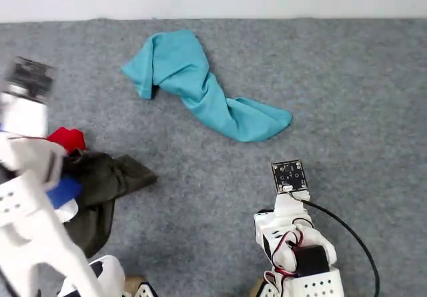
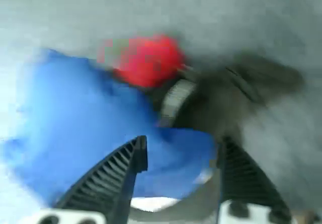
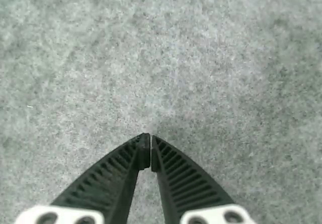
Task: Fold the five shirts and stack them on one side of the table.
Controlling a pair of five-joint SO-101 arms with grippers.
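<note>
- Tangling is the main risk: the left pincer (image 2: 181,156), partly open just above the heap (image 1: 100,183), could bite the blue shirt (image 2: 75,118) and dark shirt (image 2: 226,98) together, dragging the red shirt (image 2: 146,60)
- The teal shirt (image 1: 200,87) lies crumpled well apart from the heap; lifting one end may twist it
- The right pincer (image 3: 151,151), pressed together over bare worktop (image 1: 373,97) away from the heap, pins nothing

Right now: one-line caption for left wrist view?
Open left gripper over a blue shirt, red shirt and dark shirt bunched beside.
</note>
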